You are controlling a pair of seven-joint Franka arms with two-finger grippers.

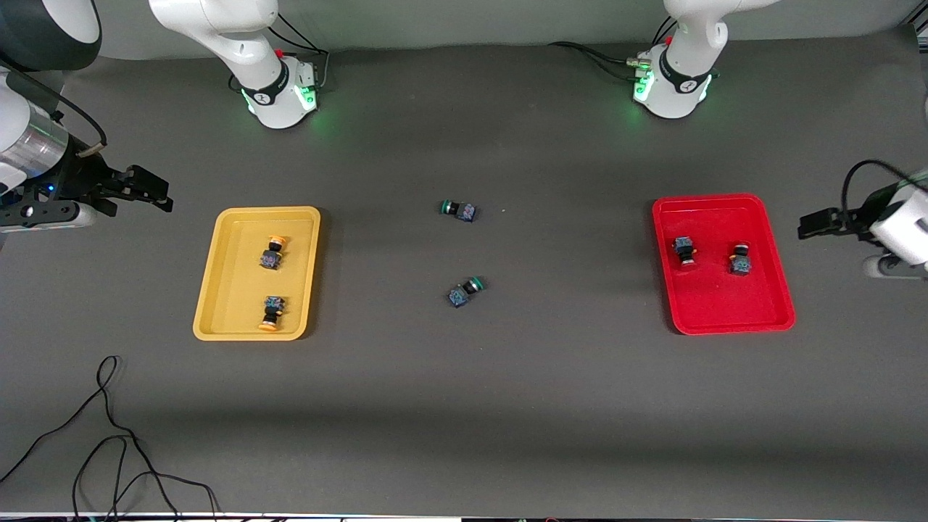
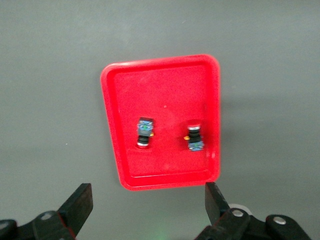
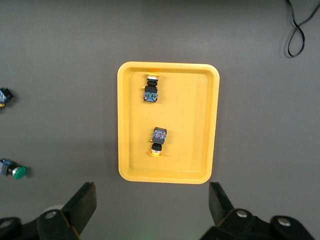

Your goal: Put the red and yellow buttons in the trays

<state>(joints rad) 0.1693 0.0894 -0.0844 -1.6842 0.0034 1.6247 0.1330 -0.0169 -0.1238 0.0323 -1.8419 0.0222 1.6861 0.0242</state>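
The yellow tray [image 1: 217,290] holds both yellow-capped buttons [image 1: 272,254] [image 1: 272,313], lying on their sides. The red tray [image 1: 768,290] holds both red-capped buttons [image 1: 684,251] [image 1: 740,259]. My right gripper [image 1: 156,192] is open and empty, up over the mat just off the yellow tray at the right arm's end. In its wrist view the gripper [image 3: 152,202] looks down on that tray [image 3: 122,125]. My left gripper [image 1: 812,223] is open and empty, over the mat beside the red tray. In its wrist view the gripper [image 2: 148,205] sees that tray [image 2: 112,125] with its buttons [image 2: 145,132] [image 2: 195,137].
Two green-capped switches [image 1: 459,210] [image 1: 465,290] lie on the dark mat midway between the trays. A black cable [image 1: 109,435] loops on the mat near the front camera at the right arm's end.
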